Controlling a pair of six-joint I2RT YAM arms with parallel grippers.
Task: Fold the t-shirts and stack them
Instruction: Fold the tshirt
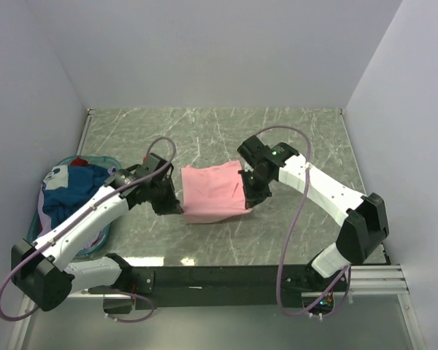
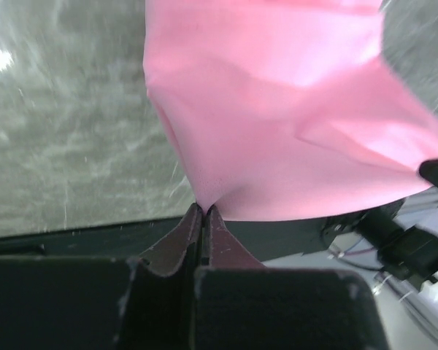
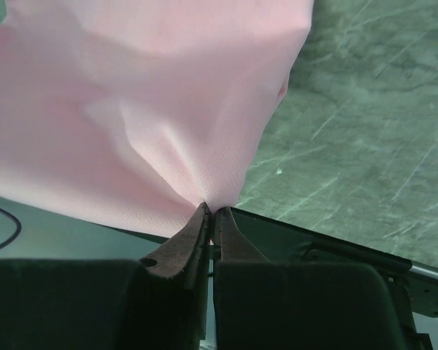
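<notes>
A light pink t-shirt hangs stretched between my two grippers above the middle of the table. My left gripper is shut on its left edge; in the left wrist view the pink cloth runs up from the closed tips. My right gripper is shut on its right edge; in the right wrist view the cloth fans out from the closed tips. Blue, white, red and purple shirts lie bunched at the far left.
A teal plastic basket holds the bunched shirts at the left, under my left arm. The table is green marble, walled by white panels on three sides. A black rail runs along the near edge.
</notes>
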